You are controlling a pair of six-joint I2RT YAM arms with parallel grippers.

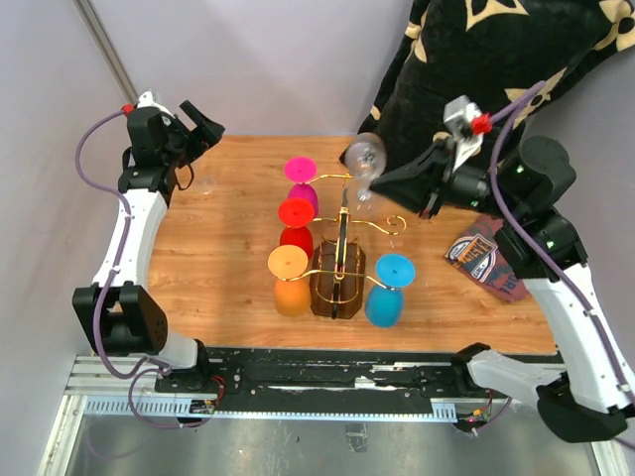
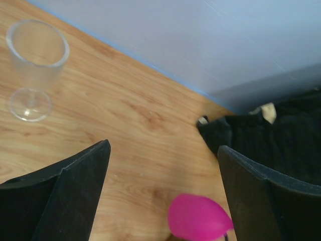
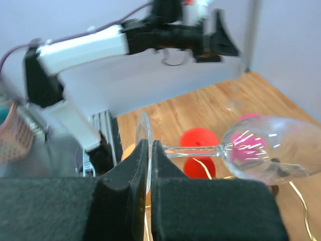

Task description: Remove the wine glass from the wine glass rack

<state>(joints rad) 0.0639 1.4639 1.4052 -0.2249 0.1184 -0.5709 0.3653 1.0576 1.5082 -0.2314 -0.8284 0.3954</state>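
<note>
The gold wire wine glass rack (image 1: 340, 260) with a dark brown base stands mid-table. Pink (image 1: 301, 171), red (image 1: 296, 213), orange (image 1: 288, 264) and blue (image 1: 395, 270) glasses hang upside down on it. My right gripper (image 1: 379, 179) is shut on the foot of a clear wine glass (image 1: 363, 157), held tilted above the rack's far end and free of it. In the right wrist view the jaws (image 3: 150, 144) pinch the foot disc and the bowl (image 3: 271, 153) lies sideways. My left gripper (image 1: 205, 123) is open and empty at the far left.
A second clear glass (image 2: 34, 65) stands upright on the wooden table (image 2: 125, 115) near my left gripper (image 2: 164, 146); it also shows faintly in the top view (image 1: 205, 185). A black patterned cloth (image 1: 496, 69) hangs at the back right. A printed packet (image 1: 486, 256) lies at the right.
</note>
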